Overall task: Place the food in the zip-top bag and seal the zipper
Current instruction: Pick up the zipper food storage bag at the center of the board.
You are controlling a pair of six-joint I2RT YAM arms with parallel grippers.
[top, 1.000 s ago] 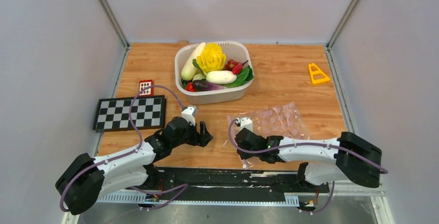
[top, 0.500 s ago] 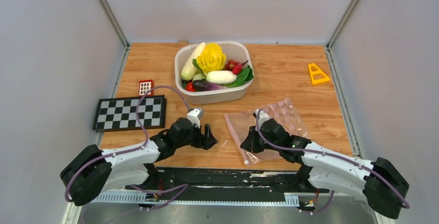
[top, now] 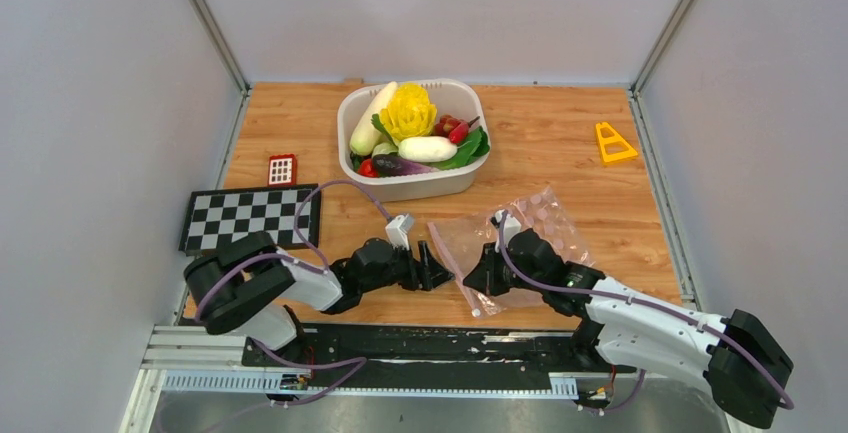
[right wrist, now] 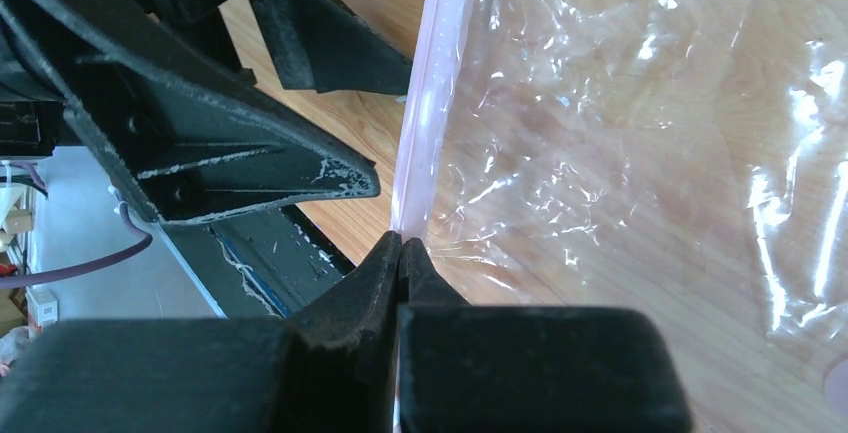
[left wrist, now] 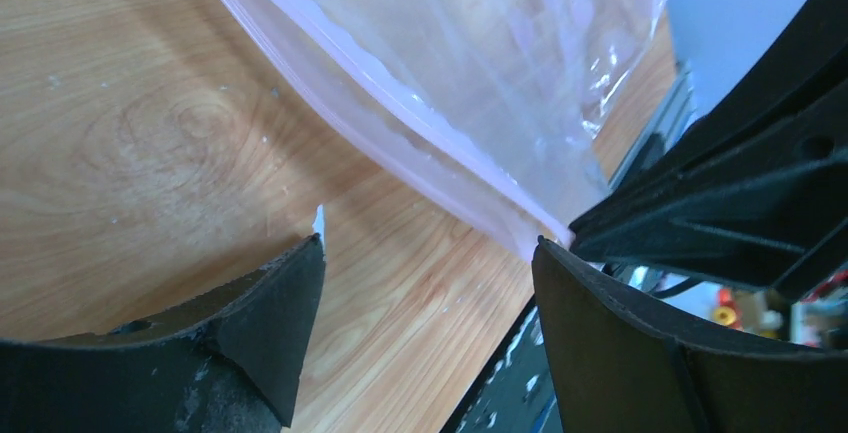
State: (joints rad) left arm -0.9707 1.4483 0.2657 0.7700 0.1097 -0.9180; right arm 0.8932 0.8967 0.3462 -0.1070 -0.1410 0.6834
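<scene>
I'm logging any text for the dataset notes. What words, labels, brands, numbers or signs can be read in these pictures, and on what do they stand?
No text can be read in any view.
On the red card: a grid of white squares, too small to show any letters.
On the checkered board: black and white squares only.
On the bag: pink spots, no wording.
On the yellow triangle and the tub: no markings visible.

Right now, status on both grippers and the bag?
Right gripper shut on zipper. Left gripper open beside it. Food all in tub, bag empty. Nothing blocking.
</scene>
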